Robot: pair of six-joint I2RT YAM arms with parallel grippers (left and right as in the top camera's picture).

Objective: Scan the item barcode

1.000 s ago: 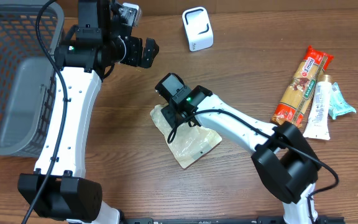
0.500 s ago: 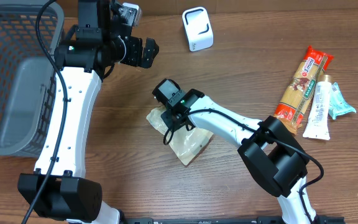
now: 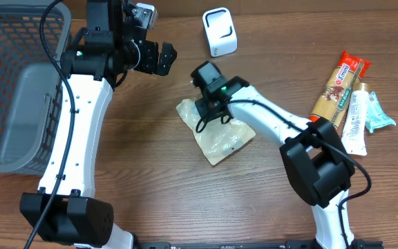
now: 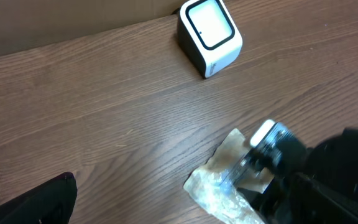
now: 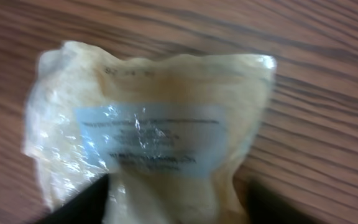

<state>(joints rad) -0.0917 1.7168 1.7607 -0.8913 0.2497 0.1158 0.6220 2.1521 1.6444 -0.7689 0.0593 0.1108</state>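
R claw (image 5: pixel 176 193) seems spread over bag (image 5: pixel 154 112) edges, L claw (image 3: pixel 163 59) wide, table (image 3: pixel 150 173) room around

Pale translucent pouch (image 3: pixel 223 142), flat, label-side up

The wooden table (image 3: pixel 150 180) carries a grey basket (image 3: pixel 26 104) at its left edge and a white scanner (image 3: pixel 219 31) near the back. The right gripper moves a clear bag (image 3: pixel 220 142) mid-table. Far right, a pasta packet (image 3: pixel 336 95), a tube (image 3: pixel 354 124) and a teal packet (image 3: pixel 378 117) lie side by side.
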